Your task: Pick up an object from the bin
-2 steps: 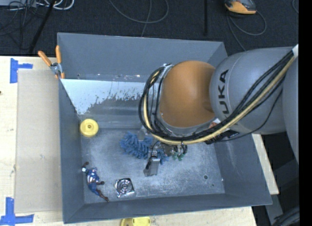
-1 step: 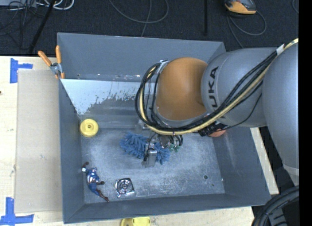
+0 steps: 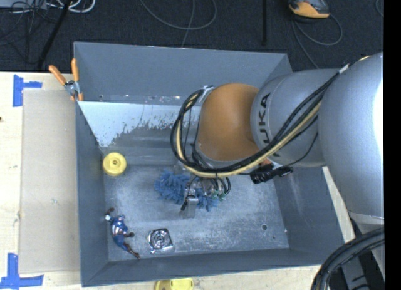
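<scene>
A blue, tufted, mop-like thing (image 3: 170, 186) lies in the middle of the bin floor. My gripper (image 3: 190, 205) comes down from under the orange cover onto the right part of this blue thing, and blue tufts show on both sides of it. Whether anything is held cannot be made out.
A yellow round cap-like piece (image 3: 114, 164) lies at the left, near the sloping back wall. A small blue and red figure (image 3: 119, 229) lies in the front left corner. A shiny metal piece (image 3: 160, 240) lies beside it near the front wall. The arm covers the bin's right side.
</scene>
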Tool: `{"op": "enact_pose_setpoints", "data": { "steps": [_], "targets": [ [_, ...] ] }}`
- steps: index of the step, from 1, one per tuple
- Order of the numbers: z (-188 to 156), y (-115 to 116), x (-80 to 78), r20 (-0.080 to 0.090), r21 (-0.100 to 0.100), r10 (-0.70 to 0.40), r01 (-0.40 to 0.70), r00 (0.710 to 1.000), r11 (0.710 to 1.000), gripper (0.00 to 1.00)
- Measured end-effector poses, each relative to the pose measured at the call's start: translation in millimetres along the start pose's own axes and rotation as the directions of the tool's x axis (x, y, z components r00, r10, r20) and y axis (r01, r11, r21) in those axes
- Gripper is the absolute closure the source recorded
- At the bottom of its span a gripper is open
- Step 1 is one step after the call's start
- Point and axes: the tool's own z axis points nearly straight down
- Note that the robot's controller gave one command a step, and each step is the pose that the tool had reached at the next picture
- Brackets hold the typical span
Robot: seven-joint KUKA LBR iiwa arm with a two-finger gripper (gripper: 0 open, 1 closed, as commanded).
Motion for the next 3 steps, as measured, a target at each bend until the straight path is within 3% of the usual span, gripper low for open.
{"op": "enact_pose_setpoints", "data": {
  "steps": [1,2,3],
  "targets": [
    [6,1,-21.9,0.000,0.000,0.061,-0.061,0.998,0.998,1.00],
    [6,1,-21.9,0.000,-0.001,0.062,-0.062,0.998,0.998,1.00],
    [-158,53,-19.4,0.005,-0.002,0.064,-0.064,0.998,0.998,1.00]
  ]
}}
